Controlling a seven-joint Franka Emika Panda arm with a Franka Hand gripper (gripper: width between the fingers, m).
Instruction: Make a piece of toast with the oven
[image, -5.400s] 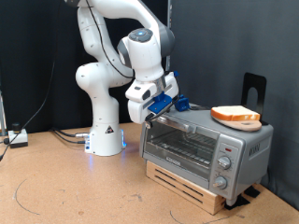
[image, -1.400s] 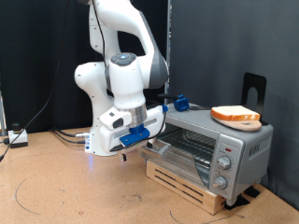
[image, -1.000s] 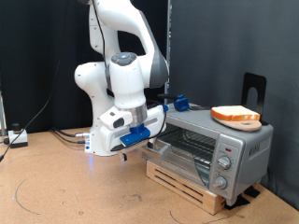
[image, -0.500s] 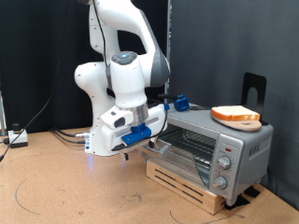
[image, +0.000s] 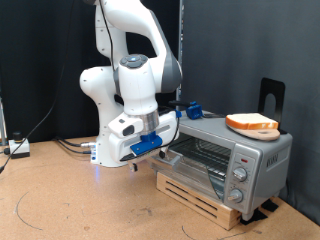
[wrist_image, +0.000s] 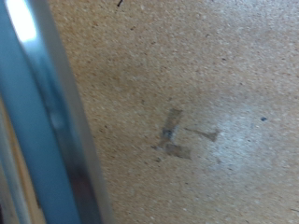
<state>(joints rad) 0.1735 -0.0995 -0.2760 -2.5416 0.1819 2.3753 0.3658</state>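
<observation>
The oven (image: 222, 158) sits near the desk's (image: 80, 205) right edge, its door pulled open for loading. The toast (image: 252, 124) waits on top. The end effector (image: 152, 143) is at the door's edge; its grip is open and empty.

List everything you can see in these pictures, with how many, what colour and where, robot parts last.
Boxy silver-grey toaster oven: one, exterior view's right, on a wooden pallet, door pulled open.
Thick cream slice of toast with orange-brown crust: one, on a round tan wooden plate atop the oven.
Light wooden pallet: one, under the oven.
Brown particle-board table: one, a tape mark shows in the wrist view.
White Franka arm: one, centre-left.
White-and-blue gripper: one, at the open door's edge.
</observation>
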